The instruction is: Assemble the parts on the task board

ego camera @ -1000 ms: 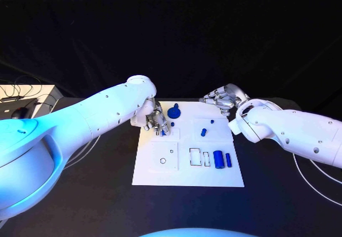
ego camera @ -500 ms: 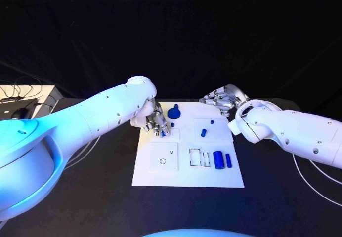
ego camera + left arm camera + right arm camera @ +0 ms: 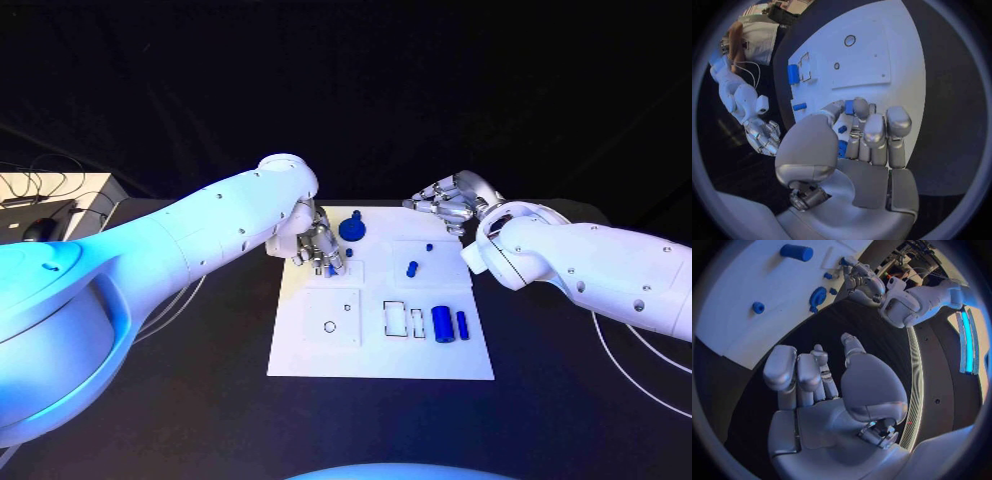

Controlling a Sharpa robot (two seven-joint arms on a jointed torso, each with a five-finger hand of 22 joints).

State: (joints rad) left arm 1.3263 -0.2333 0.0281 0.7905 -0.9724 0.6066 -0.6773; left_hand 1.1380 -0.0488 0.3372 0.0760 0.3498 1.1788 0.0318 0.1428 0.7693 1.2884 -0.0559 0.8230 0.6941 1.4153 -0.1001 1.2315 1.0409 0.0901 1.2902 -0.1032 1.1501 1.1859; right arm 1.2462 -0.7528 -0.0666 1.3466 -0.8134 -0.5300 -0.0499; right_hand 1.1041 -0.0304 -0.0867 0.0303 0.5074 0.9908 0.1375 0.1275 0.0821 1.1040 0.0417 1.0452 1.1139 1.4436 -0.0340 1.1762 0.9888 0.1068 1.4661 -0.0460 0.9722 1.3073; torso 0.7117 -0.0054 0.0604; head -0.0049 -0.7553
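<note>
Left hand [image 3: 317, 245] hung over the far left edge of the task board [image 3: 310, 345]. Fingers [image 3: 873, 131] curled in toward the thumb, closed round a small blue part [image 3: 842, 148] that peeked out between thumb and fingers in the left wrist view; a second blue tip [image 3: 849, 107] poked out past the fingertips, though whether that belonged to the same piece could not be told.

Right hand [image 3: 450, 200] hovered off the board, past its far right corner, over the black table [image 3: 188, 400]. Fingers [image 3: 795, 371] partly curled and slanting down, nothing between them, well apart from every part.

Counted on the board in the head view:
- one round knob-like part [image 3: 353, 228] at the far end, just beside the left hand;
- one small stub [image 3: 413, 267] near the middle;
- one tiny peg [image 3: 430, 245] toward the far right;
- two upright-lying cylinders side by side near the right edge, a thicker one [image 3: 443, 324] and a thinner one [image 3: 462, 323], close together but whether touching could not be told.

Also marked on the board: two ring-shaped marks [image 3: 330, 326] on the left half, one larger and one smaller, and two narrow rectangular outlines [image 3: 395, 316] just left of the cylinders.
</note>
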